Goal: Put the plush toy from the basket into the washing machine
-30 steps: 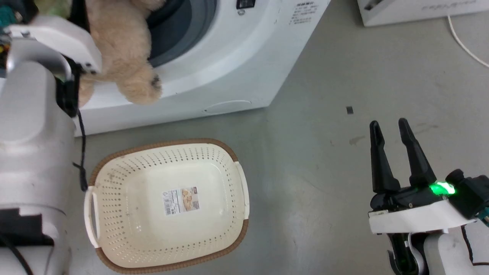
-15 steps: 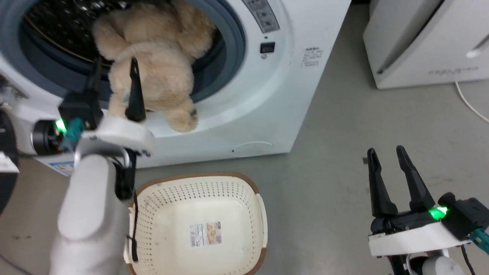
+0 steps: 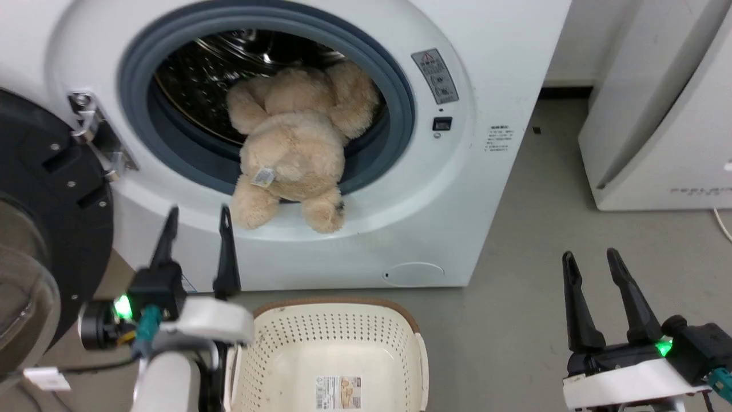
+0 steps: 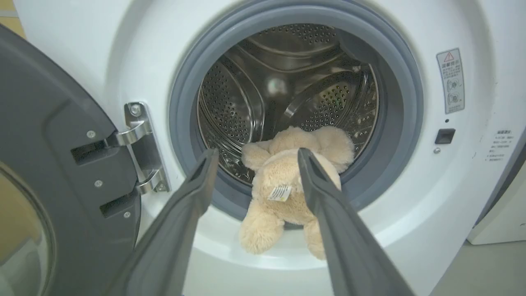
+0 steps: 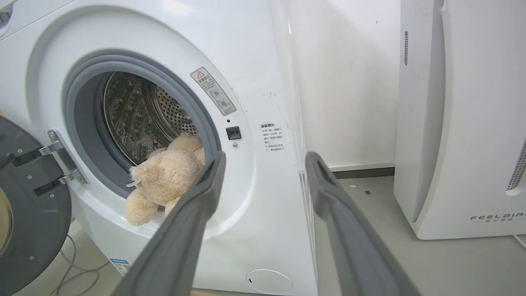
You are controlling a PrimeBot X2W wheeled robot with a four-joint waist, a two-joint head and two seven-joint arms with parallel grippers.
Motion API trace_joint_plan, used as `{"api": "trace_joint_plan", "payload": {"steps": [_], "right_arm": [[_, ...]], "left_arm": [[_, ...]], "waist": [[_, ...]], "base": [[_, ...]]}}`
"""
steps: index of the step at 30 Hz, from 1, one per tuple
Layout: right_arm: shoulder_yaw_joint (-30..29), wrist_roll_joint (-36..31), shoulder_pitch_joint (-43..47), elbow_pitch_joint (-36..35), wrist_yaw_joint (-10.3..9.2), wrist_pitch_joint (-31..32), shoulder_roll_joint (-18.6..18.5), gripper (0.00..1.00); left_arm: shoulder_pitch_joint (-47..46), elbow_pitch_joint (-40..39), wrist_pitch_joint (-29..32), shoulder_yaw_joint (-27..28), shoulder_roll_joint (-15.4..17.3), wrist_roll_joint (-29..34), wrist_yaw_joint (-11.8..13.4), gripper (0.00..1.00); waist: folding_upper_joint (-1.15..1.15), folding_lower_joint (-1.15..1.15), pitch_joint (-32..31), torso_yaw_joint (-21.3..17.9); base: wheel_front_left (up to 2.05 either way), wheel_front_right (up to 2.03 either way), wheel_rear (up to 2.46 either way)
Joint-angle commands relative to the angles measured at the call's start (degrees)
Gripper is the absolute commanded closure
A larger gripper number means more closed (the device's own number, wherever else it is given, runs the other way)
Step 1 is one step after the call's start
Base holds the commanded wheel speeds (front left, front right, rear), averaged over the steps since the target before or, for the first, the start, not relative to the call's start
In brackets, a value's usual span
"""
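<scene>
The cream-beige plush toy [image 3: 297,149] lies face down across the grey seal of the washing machine [image 3: 492,68], head inside the steel drum, legs and white tag hanging over the lower lip. The left wrist view shows the plush toy [image 4: 283,193] the same way, and the right wrist view has it [image 5: 164,179] at the port's bottom. My left gripper [image 3: 197,220] is open, below and left of the toy, apart from it. My right gripper [image 3: 592,257] is open over the floor at the right. The basket [image 3: 337,332] sits empty below the port.
The black-framed glass door [image 3: 40,229] stands swung open at the left, close to my left arm. A white FEELBIRD appliance [image 3: 663,126] stands right of the washer. Bare grey floor [image 3: 514,274] lies between the washer and my right gripper.
My left gripper has let go of the plush toy and drawn back up and away from the port, leaving the toy on the seal. The head camera has tilted up.
</scene>
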Motion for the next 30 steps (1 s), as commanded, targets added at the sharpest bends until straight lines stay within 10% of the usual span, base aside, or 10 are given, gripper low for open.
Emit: {"api": "trace_joint_plan", "payload": {"steps": [1, 17, 18, 30], "right_arm": [[-0.15, -0.56, 0.98, 0.14, -0.04, -0.25, -0.01, 0.0], [-0.28, -1.2, 6.34, 1.96, -0.04, -0.25, -0.01, 0.0], [-0.31, -0.59, 5.71, 1.8, 0.0, 0.0, 0.0, 1.0], [-0.44, -1.51, 5.37, 1.68, 0.0, 1.11, 0.0, 1.0]], "left_arm": [[1.91, -0.35, -0.25, -0.13, -0.35, 0.23, 0.11, 0.0], [13.9, -3.58, -0.25, -0.41, -1.93, 0.29, -0.12, 0.0], [13.32, -3.31, 0.0, -0.41, -1.82, 0.31, -0.17, 1.0], [13.5, -3.94, 1.19, -0.36, -1.89, 0.54, -0.44, 1.0]], "waist": [[0.0, 0.01, -1.5, 1.01], [0.0, 0.01, -6.16, 2.84], [0.0, 0.01, -6.19, 2.85], [0.0, 0.01, -6.22, 2.72]], "base": [[0.0, 0.0, 0.0], [0.0, 0.0, 0.0], [0.0, 0.0, 0.0], [0.0, 0.0, 0.0]]}}
